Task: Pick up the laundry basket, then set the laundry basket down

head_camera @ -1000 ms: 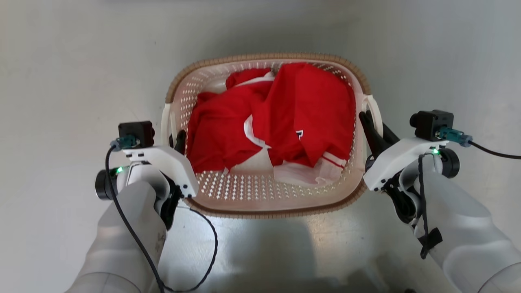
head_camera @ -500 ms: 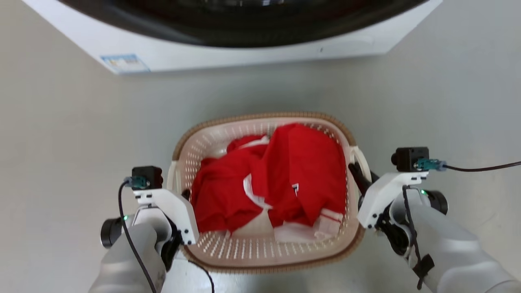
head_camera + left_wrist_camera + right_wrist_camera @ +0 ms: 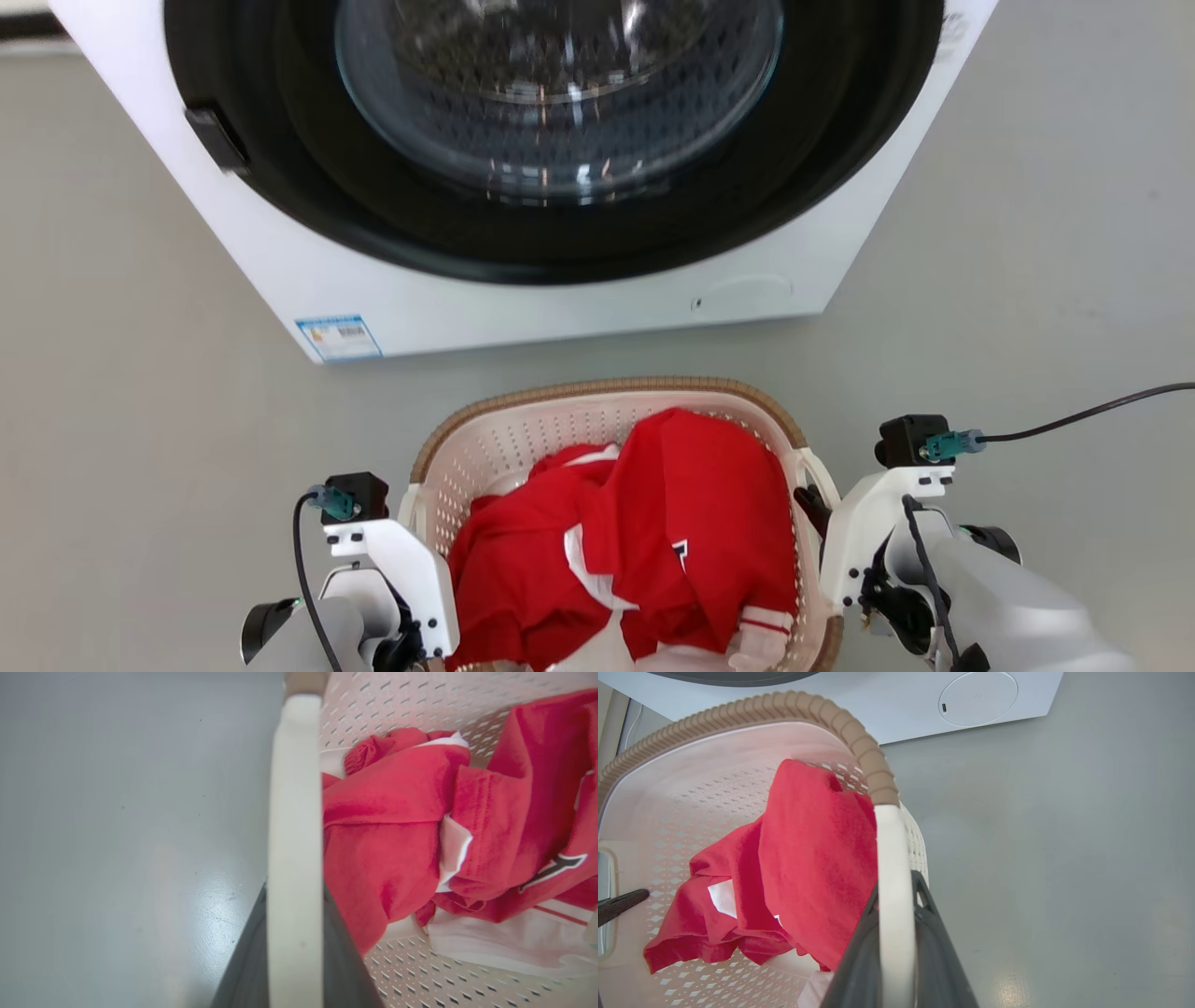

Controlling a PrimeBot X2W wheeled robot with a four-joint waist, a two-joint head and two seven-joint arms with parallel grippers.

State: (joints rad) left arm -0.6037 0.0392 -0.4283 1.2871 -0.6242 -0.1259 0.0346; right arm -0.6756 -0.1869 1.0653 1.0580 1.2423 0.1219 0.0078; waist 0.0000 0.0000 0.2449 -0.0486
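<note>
Laundry basket [image 3: 523, 439] sits btwn my arms, handles across me. Left gripper [image 3: 295, 891] clamped on left handle [image 3: 294, 812], right gripper [image 3: 896, 882] on right handle [image 3: 889, 858] — washer [image 3: 560, 308] straight ahead.

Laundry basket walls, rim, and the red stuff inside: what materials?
Laundry basket walls: likely moulded plastic, cream, matt, regular punched holes. Rim: tan, ribbed woven look, probably plastic too. Red garment: soft knit fabric, judging by creases and folds.

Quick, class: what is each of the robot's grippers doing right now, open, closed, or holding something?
Left gripper: closed on the left handle of the laundry basket.
Right gripper: closed on the basket's right handle.
</note>
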